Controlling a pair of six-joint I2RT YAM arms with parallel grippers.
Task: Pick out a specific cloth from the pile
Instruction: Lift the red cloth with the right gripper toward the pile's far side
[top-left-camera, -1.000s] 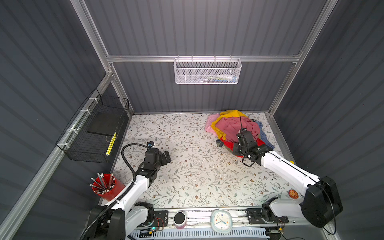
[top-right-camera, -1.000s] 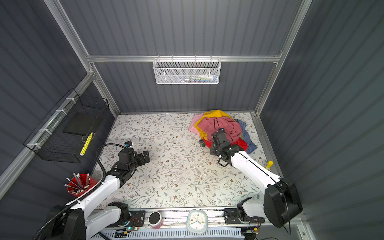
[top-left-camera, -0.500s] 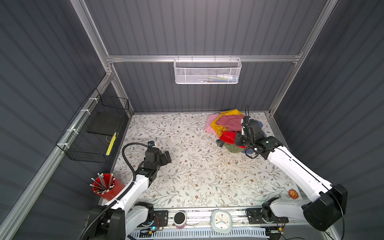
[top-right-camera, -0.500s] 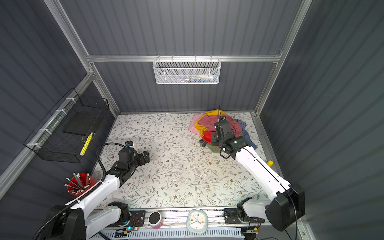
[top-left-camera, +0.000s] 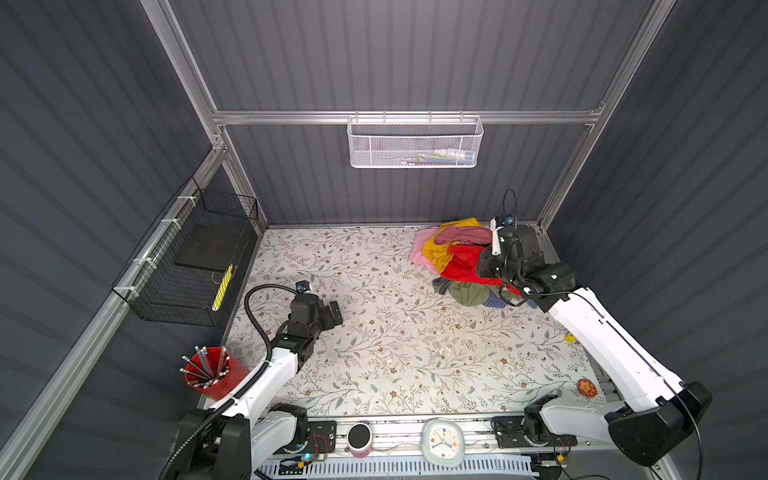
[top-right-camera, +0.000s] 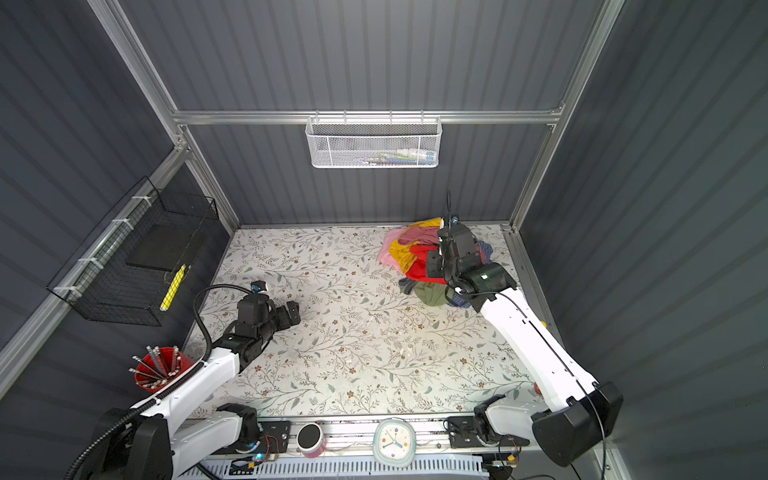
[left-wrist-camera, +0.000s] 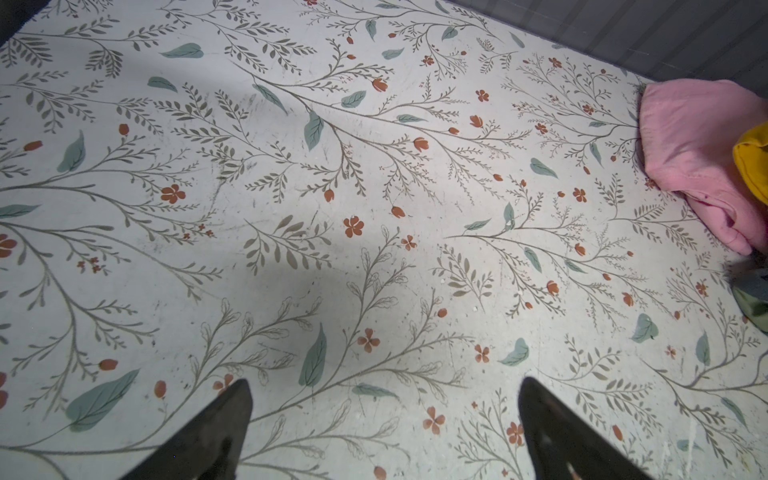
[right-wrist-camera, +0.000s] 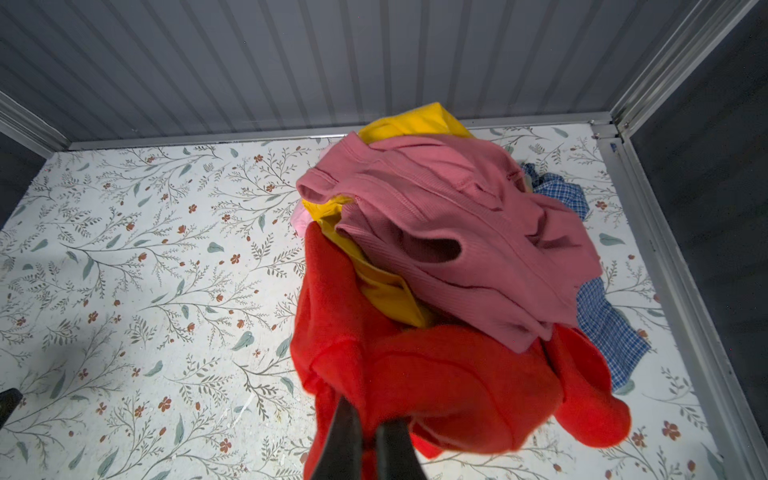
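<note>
Left gripper (left-wrist-camera: 384, 386) rested low over the floral table (top-left-camera: 395, 340) on the left side, jaws spread wide, nothing between them, well apart from the heap.

Pile (top-left-camera: 451, 243) sat in the far right corner. The red cloth (right-wrist-camera: 457, 374) lay at its near edge, partly drawn out. Dusty pink cloth (right-wrist-camera: 457, 216) and mustard yellow cloth (right-wrist-camera: 386, 291) overlapped its far part. Blue checked cloth (right-wrist-camera: 602, 316) lay beside it on the wall side.

Right gripper (right-wrist-camera: 368, 419) was clamped tight on a bunched fold of the red cloth.

Judged step: extraction under way, not finished. Next move likely calls for a steady pull away from the pile toward open table, so the pink and yellow slide off rather than follow.
</note>
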